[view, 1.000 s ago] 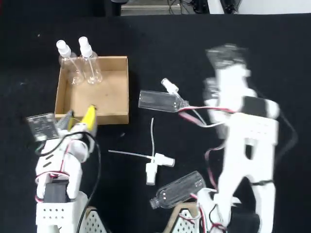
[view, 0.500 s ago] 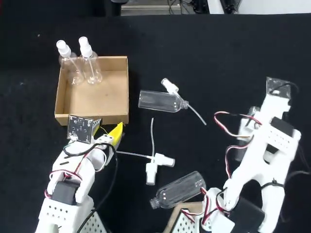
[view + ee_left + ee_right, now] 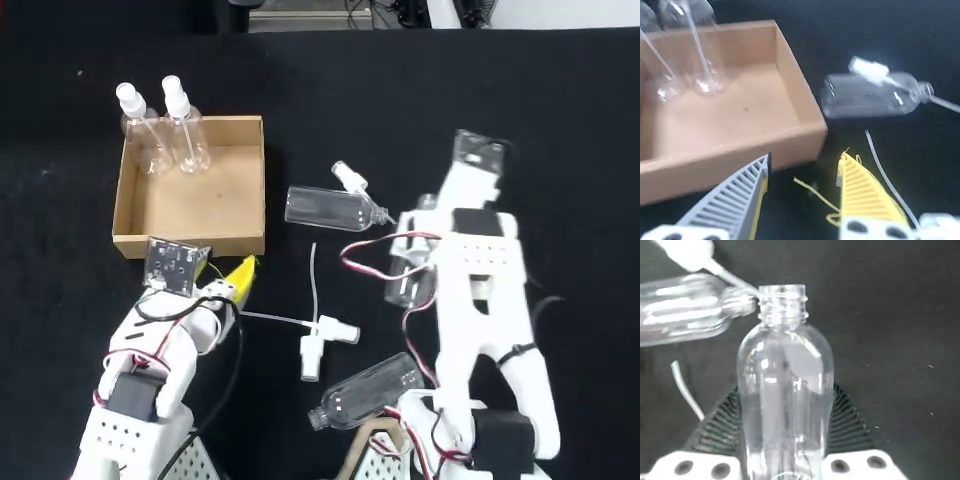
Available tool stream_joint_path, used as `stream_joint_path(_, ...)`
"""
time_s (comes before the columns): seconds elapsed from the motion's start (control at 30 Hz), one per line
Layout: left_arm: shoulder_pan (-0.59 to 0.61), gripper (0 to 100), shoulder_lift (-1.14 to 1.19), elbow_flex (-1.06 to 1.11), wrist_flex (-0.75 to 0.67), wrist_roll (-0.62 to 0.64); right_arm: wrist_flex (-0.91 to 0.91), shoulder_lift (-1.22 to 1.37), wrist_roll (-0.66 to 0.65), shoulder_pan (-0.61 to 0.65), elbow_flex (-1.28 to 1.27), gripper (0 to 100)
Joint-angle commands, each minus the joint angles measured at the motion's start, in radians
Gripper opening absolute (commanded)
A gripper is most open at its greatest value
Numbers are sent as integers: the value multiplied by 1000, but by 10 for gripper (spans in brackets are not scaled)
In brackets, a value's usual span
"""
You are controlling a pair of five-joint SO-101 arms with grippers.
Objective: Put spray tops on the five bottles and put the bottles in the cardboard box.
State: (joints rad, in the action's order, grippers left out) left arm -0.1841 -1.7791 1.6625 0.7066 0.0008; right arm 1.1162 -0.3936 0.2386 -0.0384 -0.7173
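The cardboard box sits at the left with two capped bottles standing at its back wall. My right gripper is shut on an uncapped clear bottle right of centre; in the right wrist view that bottle stands upright between the ribbed fingers. Another bottle lies on its side with a spray top against it. Two loose spray tops lie mid-table. A further bottle lies near the front. My left gripper is open by the box's front corner.
Thin dip tubes stretch from the loose spray tops toward my left gripper and the lying bottle. The black table is bare at the far right and back. The arm bases stand along the front edge.
My right arm has swung out to the right and come back left toward the centre with the bottle. My left gripper has moved right, from the box's front wall to its corner.
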Motion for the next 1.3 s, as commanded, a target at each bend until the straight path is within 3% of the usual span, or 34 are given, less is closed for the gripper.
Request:
stream_joint_path(0.0,-93,217,133,-127,11,-9,12,-12,-48,77,38,149)
stream_joint_path(0.13,-125,215,307,-188,-26,-12,12,-18,-51,120,24,253)
stream_joint_path(0.33,-128,214,413,-209,-94,-8,94,-18,-52,104,101,265)
stream_joint_path(0.5,-133,216,408,-249,-89,-12,218,-13,-54,-34,231,260)
stream_joint_path(0.6,-133,216,408,-259,-87,-12,204,-8,-101,-163,226,157)
stream_joint_path(0.7,-133,216,404,-216,-86,-14,129,-8,-244,-247,154,34)
stream_joint_path(0.8,-133,215,400,-199,-92,-14,26,-8,-402,-290,41,22)
stream_joint_path(1.07,-133,213,400,-191,-94,-9,-351,-10,-414,-250,-272,22)
stream_joint_path(1.27,-133,213,400,-188,-94,-11,-153,-18,-419,-120,-225,22)
